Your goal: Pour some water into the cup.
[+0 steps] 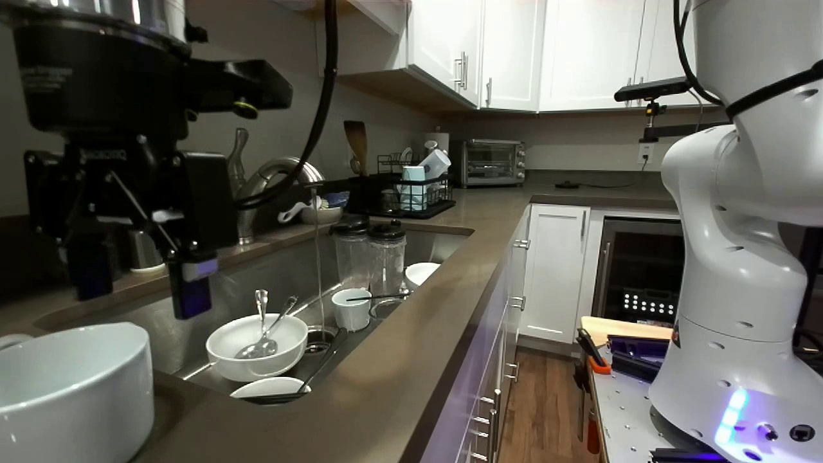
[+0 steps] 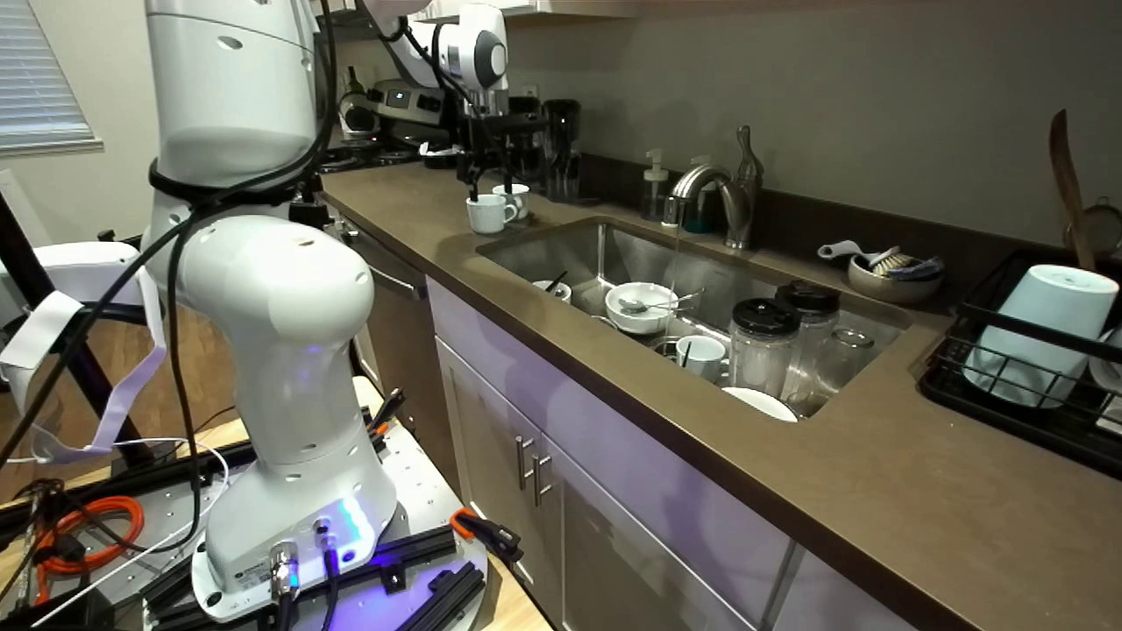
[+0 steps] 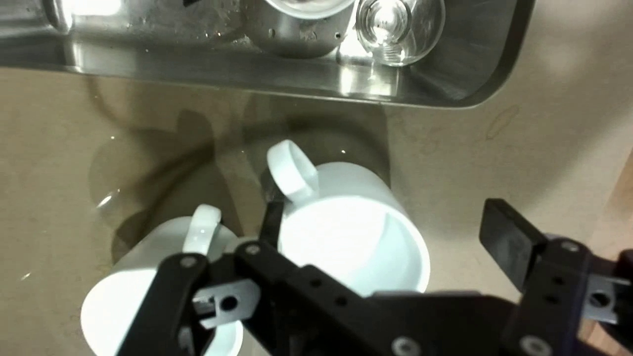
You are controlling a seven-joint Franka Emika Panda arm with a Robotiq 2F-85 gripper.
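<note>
Cup (image 2: 486, 215), white and handled, stands upright on a long brown kitchen countertop (image 2: 920, 473) in an exterior view. At 8 o'clock from it rises a white robot arm (image 2: 263, 289), its base lit blue. At 4 o'clock, near the cup, lies a metal sink (image 2: 635, 245), and at 3 o'clock from the sink sits a black dish rack (image 2: 982, 407). The arm's black gripper (image 2: 491, 189) hangs at 12 o'clock above the cup, unclenched, its fingers (image 3: 514, 242) spread wide, the cup showing between them in the wrist view; whether either finger touches it cannot be told. A curved faucet (image 2: 701, 178) stands at the sink's 12 o'clock. Inside the sink, two clear jars (image 2: 761, 355) with black lids stand at 5 o'clock from the faucet and a white bowl (image 2: 644, 325) at 7 o'clock. A second white cup (image 2: 519, 200) stands at 2 o'clock from the first, partly hidden behind it. A thin stream of water (image 1: 319, 257) falls from the faucet toward 6 o'clock, into the sink. Metal utensils (image 1: 260, 347), at least one a spoon, lean in the bowl, handles pointing toward 12 and 1 o'clock.
</note>
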